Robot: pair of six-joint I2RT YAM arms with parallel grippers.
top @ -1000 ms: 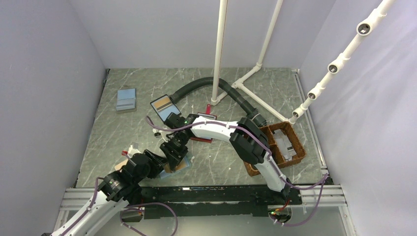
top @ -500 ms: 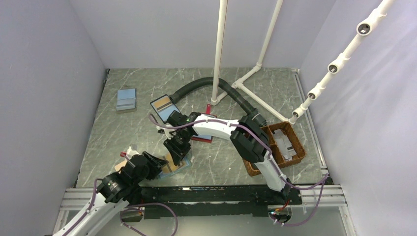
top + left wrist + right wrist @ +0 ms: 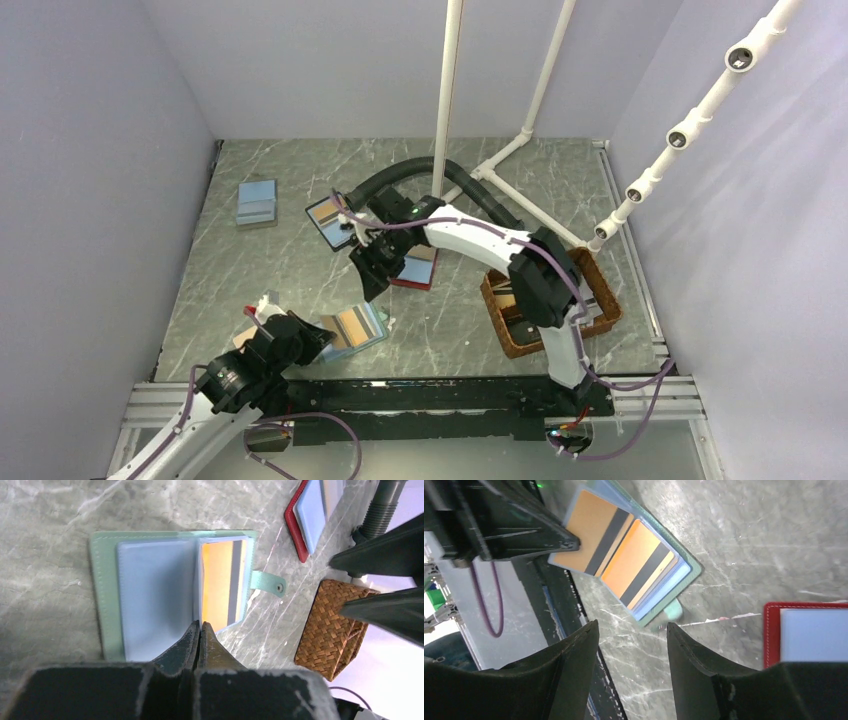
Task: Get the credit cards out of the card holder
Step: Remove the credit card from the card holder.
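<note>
The teal card holder (image 3: 357, 327) (image 3: 102, 580) (image 3: 691, 572) lies open on the marble table near the front left. Its pale blue sleeves show orange credit cards (image 3: 220, 580) (image 3: 634, 562) with dark stripes. My left gripper (image 3: 318, 335) (image 3: 200, 624) is shut at the holder's near edge, pinching a sleeve page that stands on edge between the two sides. My right gripper (image 3: 368, 282) (image 3: 631, 625) hangs open above the table behind the holder, with nothing between its fingers.
A red-edged holder (image 3: 415, 270) (image 3: 305, 515) (image 3: 809, 632) lies beside the right gripper. A black-edged holder (image 3: 328, 218) and a blue-grey stack (image 3: 257, 203) sit further back. A wicker basket (image 3: 590, 310) (image 3: 330, 625) stands right, with a black hose (image 3: 390, 178) and white pipes (image 3: 445, 100) behind.
My right gripper has lifted off the card holder, moved back toward the red-edged holder and opened wider. My left gripper has shut on the sleeve page. The open holder is now uncovered.
</note>
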